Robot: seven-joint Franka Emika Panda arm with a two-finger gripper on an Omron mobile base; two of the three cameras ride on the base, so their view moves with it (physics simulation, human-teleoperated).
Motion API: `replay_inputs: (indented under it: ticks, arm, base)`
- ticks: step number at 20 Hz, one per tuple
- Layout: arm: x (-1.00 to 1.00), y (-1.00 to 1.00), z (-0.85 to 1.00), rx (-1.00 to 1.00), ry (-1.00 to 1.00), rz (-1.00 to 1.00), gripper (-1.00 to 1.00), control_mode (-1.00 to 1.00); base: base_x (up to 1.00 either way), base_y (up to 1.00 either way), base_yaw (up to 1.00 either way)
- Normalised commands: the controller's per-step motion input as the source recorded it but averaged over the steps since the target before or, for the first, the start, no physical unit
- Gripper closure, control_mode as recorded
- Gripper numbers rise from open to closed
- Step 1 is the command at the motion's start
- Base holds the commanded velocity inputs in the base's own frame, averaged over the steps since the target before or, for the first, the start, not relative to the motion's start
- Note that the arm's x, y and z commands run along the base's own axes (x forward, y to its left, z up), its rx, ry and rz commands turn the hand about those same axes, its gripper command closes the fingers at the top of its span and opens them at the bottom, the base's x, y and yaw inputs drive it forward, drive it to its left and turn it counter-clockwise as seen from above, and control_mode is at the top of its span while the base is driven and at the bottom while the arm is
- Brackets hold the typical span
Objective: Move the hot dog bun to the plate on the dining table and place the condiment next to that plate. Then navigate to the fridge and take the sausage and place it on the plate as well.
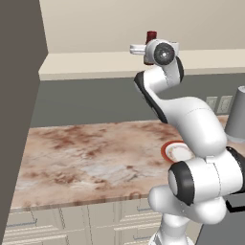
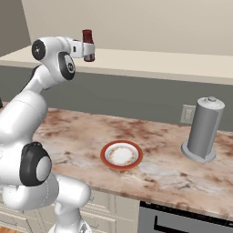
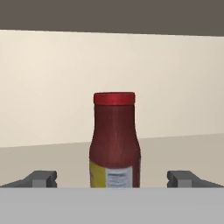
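Note:
The condiment (image 3: 114,140), a dark red bottle with a red cap and a pale label, stands upright on a high cream ledge (image 2: 159,61) against the wall. My gripper (image 3: 113,178) is raised to the ledge and open. Its fingertips (image 3: 43,178) stand wide on either side of the bottle's lower part without touching it. In the base views the condiment (image 1: 151,36) (image 2: 88,43) shows just past the gripper (image 1: 143,49) (image 2: 87,50). The hot dog bun, the dining table, the fridge and the sausage are out of view.
Below the ledge runs a marbled counter (image 1: 86,153) with cream drawers. On it lie a white plate with a red rim (image 2: 121,154) and a grey paper-towel holder (image 2: 203,129). A dark tall panel (image 1: 16,119) bounds the left side. A wall outlet (image 2: 188,114) sits behind the counter.

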Motion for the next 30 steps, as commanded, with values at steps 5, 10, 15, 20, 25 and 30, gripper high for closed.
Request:
replay_inputs:
  ticks: [5,10,15,20,25,30]
  arm:
    - [0.2,-0.01,-0.04,0.0,0.0,0.0,-1.0,-1.0]
    - [0.21,-0.02,-0.03,0.0,0.0,0.0,-1.0,-1.0]
    - [0.23,-0.05,-0.01,0.0,0.0,0.0,-1.0,-1.0]
    - [0.22,-0.11,-0.01,0.0,0.0,0.0,1.0,-1.0]
    - [0.16,-0.12,-0.02,0.0,0.0,0.0,1.0,-1.0]
    - [0.05,-0.02,-0.03,0.0,0.04,0.0,1.0,-1.0]
  base:
    - [0.0,0.0,0.0]
    - [0.0,0.0,0.0]
    - [0.0,0.0,0.0]
    - [0.0,0.0,0.0]
    - [0.0,0.0,0.0]
    - [0.0,0.0,0.0]
